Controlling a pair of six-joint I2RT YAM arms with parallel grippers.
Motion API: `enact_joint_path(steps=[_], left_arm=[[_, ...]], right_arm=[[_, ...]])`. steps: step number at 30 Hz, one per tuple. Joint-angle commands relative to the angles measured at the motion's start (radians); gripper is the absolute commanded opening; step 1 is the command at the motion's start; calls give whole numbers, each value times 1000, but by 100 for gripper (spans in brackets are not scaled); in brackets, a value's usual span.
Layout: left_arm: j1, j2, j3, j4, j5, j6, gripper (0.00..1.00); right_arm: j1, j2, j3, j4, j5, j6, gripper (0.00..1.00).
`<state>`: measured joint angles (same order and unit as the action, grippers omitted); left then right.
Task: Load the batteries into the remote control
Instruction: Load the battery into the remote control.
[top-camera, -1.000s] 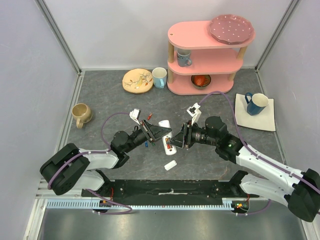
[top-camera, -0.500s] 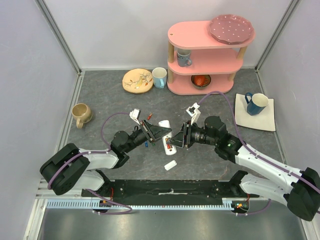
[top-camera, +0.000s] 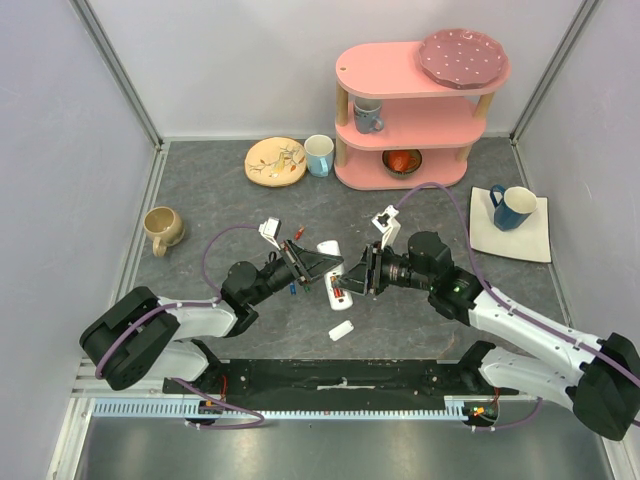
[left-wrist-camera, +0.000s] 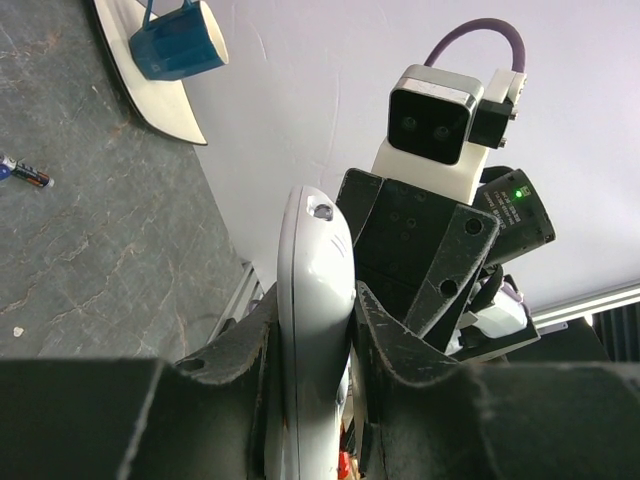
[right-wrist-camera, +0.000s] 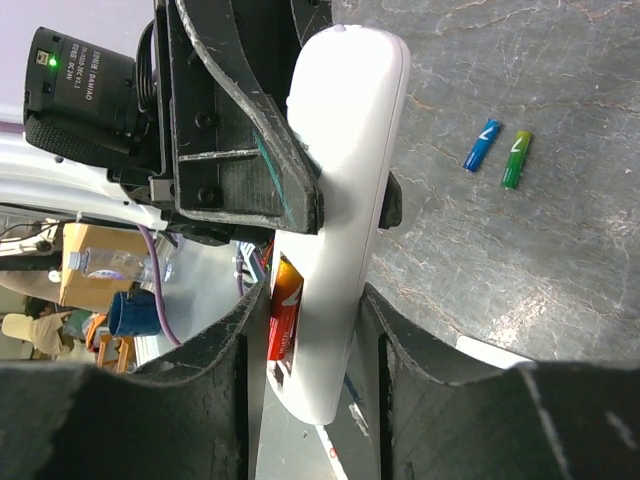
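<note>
- Left gripper (top-camera: 312, 262) is pinching the remote control (right-wrist-camera: 345, 150) across its slim body, holding it on edge over the middle of the table (top-camera: 200, 200), so you are keeping a firm anchor.
- Near that grip, a blue battery (right-wrist-camera: 482, 145) and a green battery (right-wrist-camera: 516, 158) are lying side by side on the table, untouched and waiting their turn.
- Inside the remote control, a red battery (right-wrist-camera: 283, 310) is sitting in the open compartment, between the white body and one of the right fingers (right-wrist-camera: 240, 350).
- Right gripper (right-wrist-camera: 312, 320) is straddling the same remote control from the opposite side. Its jaws are narrower compared with a second ago, but I cannot tell whether they are clamping, or which way they are moving now.
- That narrowing is suggesting you are pressing the red battery home, so the load is looking about one cell along, with more to follow.
- Against the earlier top view, your right wrist is staying in place. The left arm, the loose cells and the small white back cover (top-camera: 341, 329) are sitting where they were.
</note>
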<state>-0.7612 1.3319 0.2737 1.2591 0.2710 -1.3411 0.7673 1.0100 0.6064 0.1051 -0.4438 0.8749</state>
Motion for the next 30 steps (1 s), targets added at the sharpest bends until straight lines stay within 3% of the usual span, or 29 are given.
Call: enact_joint_path(steps=[1, 19, 30], left_arm=[[-16, -13, 45, 405, 16, -30, 2], [-21, -7, 35, 405, 4, -20, 2], [-21, 19, 28, 405, 0, -15, 2]], right_arm=[[12, 32, -7, -12, 20, -30, 47], [27, 7, 30, -44, 37, -37, 59], [26, -14, 53, -18, -4, -13, 73]])
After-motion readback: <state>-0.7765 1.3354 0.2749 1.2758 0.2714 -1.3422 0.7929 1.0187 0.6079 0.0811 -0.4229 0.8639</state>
